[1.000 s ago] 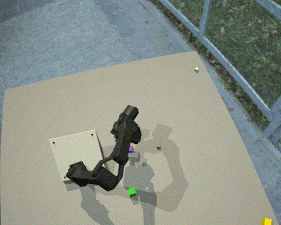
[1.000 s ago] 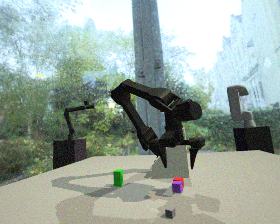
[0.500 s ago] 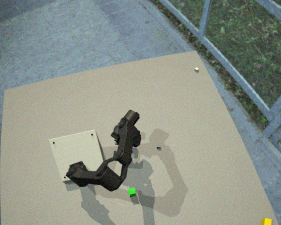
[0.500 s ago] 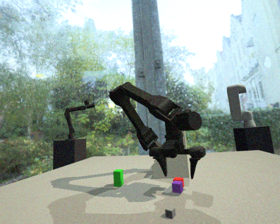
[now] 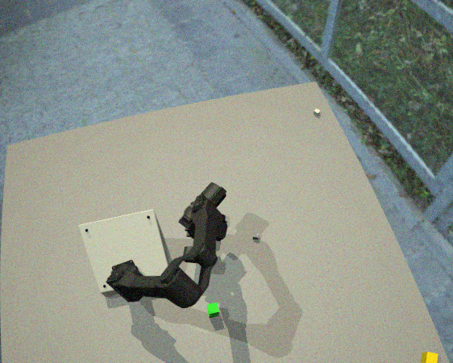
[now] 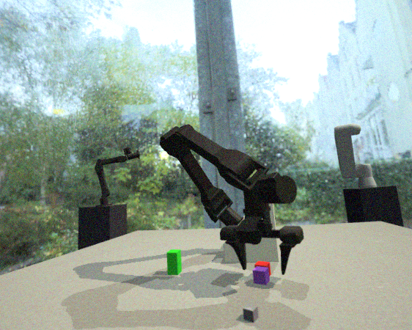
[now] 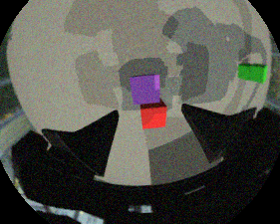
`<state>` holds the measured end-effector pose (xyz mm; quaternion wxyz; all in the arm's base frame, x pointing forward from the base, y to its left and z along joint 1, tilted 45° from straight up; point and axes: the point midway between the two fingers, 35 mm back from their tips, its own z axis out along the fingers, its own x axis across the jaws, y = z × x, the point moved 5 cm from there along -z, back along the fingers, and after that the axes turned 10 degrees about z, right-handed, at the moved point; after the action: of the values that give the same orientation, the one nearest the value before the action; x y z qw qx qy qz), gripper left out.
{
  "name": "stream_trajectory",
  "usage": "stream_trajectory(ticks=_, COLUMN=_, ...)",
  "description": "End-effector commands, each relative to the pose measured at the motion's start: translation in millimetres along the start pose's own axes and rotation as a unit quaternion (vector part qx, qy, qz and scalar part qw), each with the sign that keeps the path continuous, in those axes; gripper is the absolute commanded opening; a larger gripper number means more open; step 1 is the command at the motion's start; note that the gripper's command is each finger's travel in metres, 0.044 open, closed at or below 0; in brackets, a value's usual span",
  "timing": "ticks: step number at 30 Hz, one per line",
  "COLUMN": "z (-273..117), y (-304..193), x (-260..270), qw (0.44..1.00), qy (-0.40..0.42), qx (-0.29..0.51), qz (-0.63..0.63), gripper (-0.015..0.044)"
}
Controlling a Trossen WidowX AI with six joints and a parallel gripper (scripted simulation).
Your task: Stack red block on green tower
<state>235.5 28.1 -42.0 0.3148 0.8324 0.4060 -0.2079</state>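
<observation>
1. Your green tower [image 6: 174, 261] stands upright, right of the gripper.
2. Your gripper [image 6: 262, 266] hangs spread wide and empty, fingers straddling the red block [image 6: 262, 264] mid-worktop.
3. A purple block [image 6: 261, 274] touches the red block.

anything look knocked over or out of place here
Nothing is toppled: the green tower stands upright. One snag: a purple block sits touching the red block, right below the open, empty claw, so a grasp could catch both.
</observation>
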Motion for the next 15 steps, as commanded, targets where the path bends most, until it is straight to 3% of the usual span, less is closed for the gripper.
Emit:
stream_trajectory(ticks=1, z=2.2, y=-1.0, x=-1.1, qw=1.0, qy=-0.001, qx=-0.002, qz=-0.004, gripper=0.044)
stream_trajectory(ticks=12, z=1.9, y=-1.0, x=-1.2, qw=1.0, qy=-0.001, qx=-0.002, qz=-0.004, gripper=0.044)
stream_trajectory(ticks=15, z=1.9, y=-1.0, x=-1.2, qw=1.0, qy=-0.001, qx=-0.002, qz=-0.004, gripper=0.0361)
